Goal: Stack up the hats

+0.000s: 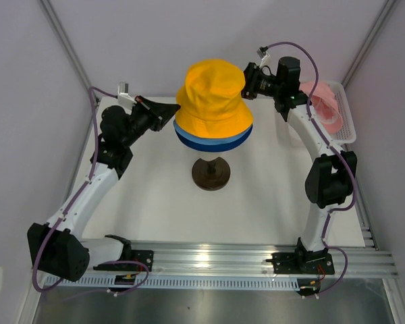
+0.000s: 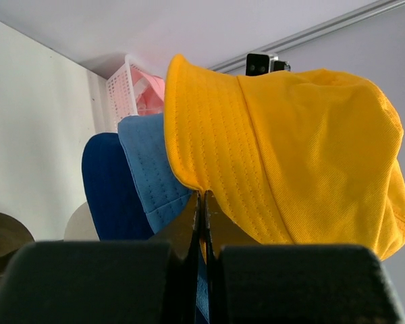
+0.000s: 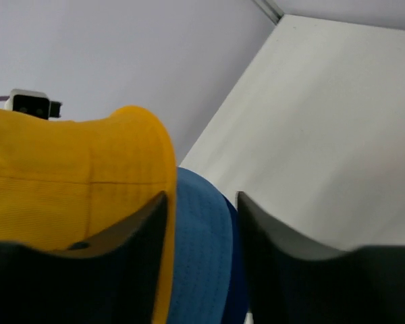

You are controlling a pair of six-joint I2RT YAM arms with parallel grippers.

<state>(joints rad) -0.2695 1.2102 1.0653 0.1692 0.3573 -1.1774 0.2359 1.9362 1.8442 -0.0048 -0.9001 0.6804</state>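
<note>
A white table (image 1: 162,216) is seen from above, with two robot arms bolted at its near edge and reaching toward the middle from either side. At the centre stands a mannequin head on a dark round base (image 1: 211,174); the head itself is hidden under three stacked bucket hats. The yellow-orange hat (image 1: 213,94) sits on top, its crown round and its brim drooping. Under it the rim of the light blue hat (image 1: 212,140) shows, and under that the rim of the dark blue hat (image 1: 212,147), each peeking out as a thin band along the near side. The left gripper (image 1: 170,112) meets the stack on its left side at brim level; in the left wrist view its fingers (image 2: 189,229) are pressed together with the lower edge of the yellow-orange brim caught between them, a sliver of blue fabric also showing in the seam. The right gripper (image 1: 246,79) is at the far right of the stack, close against the yellow-orange hat; in the right wrist view its jaws stand apart, with the yellow-orange brim and the light blue hat in the gap and nothing pinched. At the far right edge of the table sits a white mesh basket (image 1: 345,115) holding the pink hat (image 1: 322,108).
</note>
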